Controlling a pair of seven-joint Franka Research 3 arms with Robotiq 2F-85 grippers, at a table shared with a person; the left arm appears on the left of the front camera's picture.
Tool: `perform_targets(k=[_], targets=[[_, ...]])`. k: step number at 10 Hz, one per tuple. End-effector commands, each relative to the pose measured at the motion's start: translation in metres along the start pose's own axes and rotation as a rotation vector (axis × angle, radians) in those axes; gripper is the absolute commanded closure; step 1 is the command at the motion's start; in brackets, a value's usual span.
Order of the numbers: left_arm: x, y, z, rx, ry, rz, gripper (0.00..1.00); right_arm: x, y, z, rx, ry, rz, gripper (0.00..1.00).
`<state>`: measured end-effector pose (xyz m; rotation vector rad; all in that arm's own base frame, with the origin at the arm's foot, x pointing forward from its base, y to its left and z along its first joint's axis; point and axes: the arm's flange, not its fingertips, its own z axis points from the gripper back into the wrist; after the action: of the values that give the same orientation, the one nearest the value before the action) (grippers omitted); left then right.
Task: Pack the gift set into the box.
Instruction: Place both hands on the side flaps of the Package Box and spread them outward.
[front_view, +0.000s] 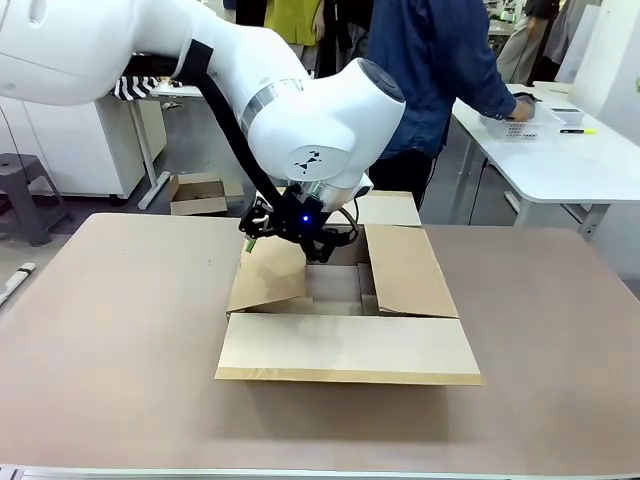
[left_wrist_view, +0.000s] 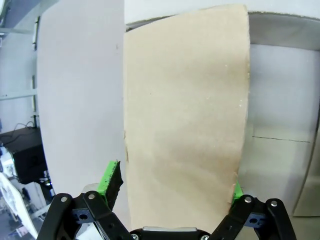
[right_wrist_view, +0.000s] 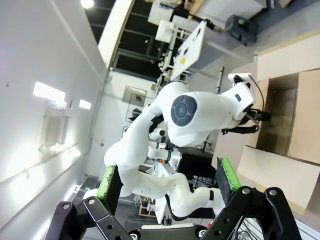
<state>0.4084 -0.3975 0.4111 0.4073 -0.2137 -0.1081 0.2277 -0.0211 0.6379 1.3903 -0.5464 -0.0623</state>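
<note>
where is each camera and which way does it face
front: fixed between the arms, looks across the table at the box and person; left arm and left gripper show.
left wrist: rides that wrist, looks along its open fingers at a box flap.
right wrist: rides that wrist, looks past the open right gripper at the left arm.
shared: front and right wrist both show box and left arm.

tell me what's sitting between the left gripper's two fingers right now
A flap of the box stands between the left gripper's fingers, spanning nearly the whole gap. The left wrist view shows it; the jaws are wide open.
</note>
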Motion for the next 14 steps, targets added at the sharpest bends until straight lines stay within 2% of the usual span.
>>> perform_targets(k=[1,6,9,12,14], targets=[[-0.009,0.014,0.009,0.015,-0.047,0.013,0.0,0.003,0.001,-0.003,0.028,-0.005,0.024,0.0],[-0.013,0.048,0.025,0.034,-0.091,0.024,0.0,0.003,0.001,-0.003,0.028,-0.005,0.024,0.0],[-0.01,0.086,0.026,0.062,-0.092,0.076,0.0,0.003,0.001,-0.003,0.028,-0.005,0.024,0.0],[-0.012,0.115,0.018,0.004,-0.079,0.108,0.0,0.003,0.001,-0.003,0.028,-0.005,0.024,0.0],[-0.01,0.131,0.004,-0.094,-0.049,0.054,0.0,0.003,0.001,-0.003,0.028,-0.005,0.024,0.0]])
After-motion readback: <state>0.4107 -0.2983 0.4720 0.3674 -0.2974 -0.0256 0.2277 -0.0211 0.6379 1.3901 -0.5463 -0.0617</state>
